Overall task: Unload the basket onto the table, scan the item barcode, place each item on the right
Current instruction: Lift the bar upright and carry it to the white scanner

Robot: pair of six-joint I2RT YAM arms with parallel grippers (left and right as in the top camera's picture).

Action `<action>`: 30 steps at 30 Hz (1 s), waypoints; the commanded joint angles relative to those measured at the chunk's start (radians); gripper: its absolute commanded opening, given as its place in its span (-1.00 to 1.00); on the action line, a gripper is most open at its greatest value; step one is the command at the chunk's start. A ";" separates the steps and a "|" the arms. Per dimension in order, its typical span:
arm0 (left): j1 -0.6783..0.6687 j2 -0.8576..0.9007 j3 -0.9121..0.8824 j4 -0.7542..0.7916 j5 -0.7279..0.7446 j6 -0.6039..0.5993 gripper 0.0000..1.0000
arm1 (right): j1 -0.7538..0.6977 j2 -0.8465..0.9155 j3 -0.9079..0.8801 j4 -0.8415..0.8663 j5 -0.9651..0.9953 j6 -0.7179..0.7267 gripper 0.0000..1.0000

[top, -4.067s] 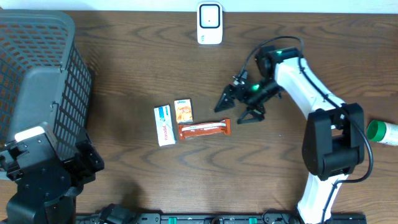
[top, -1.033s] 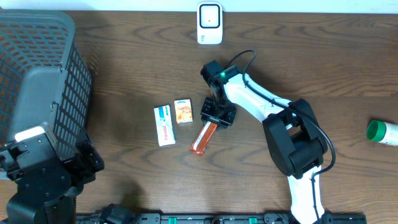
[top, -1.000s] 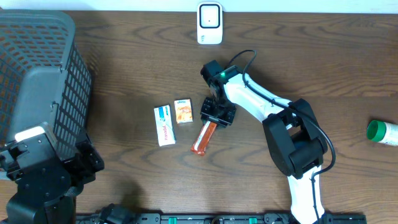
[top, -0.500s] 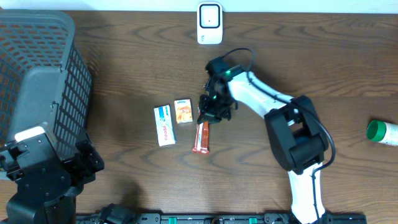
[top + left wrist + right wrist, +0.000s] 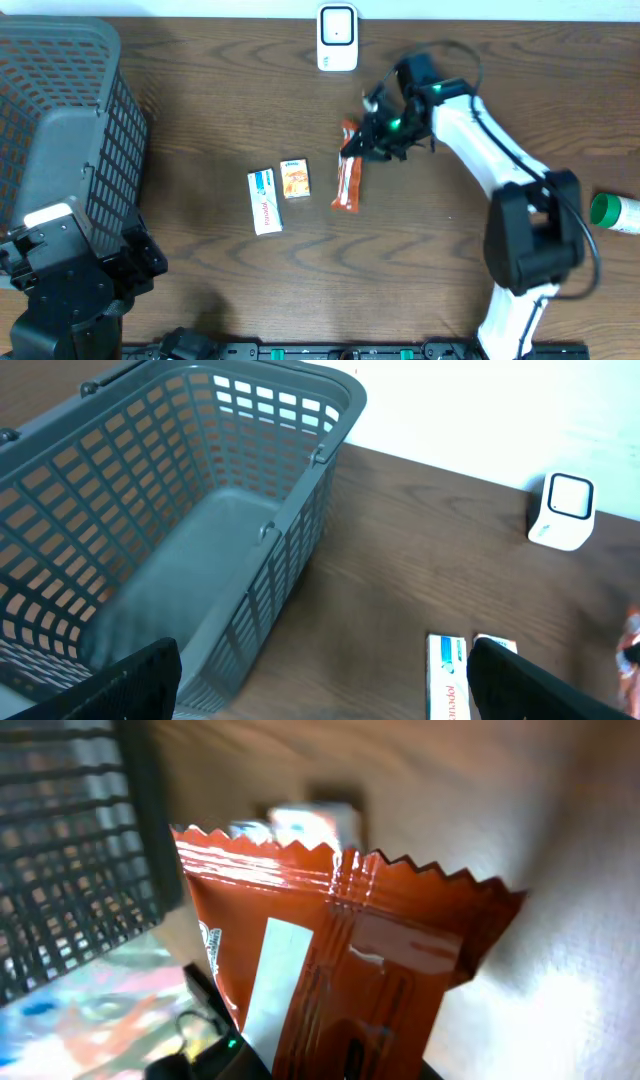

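One orange snack bar (image 5: 347,182), likely light, crinkly, slippery; right gripper (image 5: 368,145) pinches it near its middle; left gripper (image 5: 325,685) gapes empty

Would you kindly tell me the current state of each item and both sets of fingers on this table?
snack bar: held up near its middle.
right fingers: shut on the snack bar.
left fingers: open, holding nothing.
scanner: standing, untouched.
basket: upright, nothing visible inside.
white box: lying flat.
orange box: lying flat.
green-capped bottle: lying on its side.
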 commanded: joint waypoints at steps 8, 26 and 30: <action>0.004 -0.002 0.009 0.003 -0.009 -0.006 0.83 | 0.016 -0.149 0.001 0.234 0.357 -0.123 -0.95; 0.004 -0.002 0.009 0.003 -0.009 -0.006 0.83 | 0.000 -0.071 0.000 0.709 -0.405 -0.421 -0.98; 0.004 -0.002 0.009 0.003 -0.009 -0.006 0.83 | -0.017 0.028 0.000 0.955 -0.634 -0.387 -0.98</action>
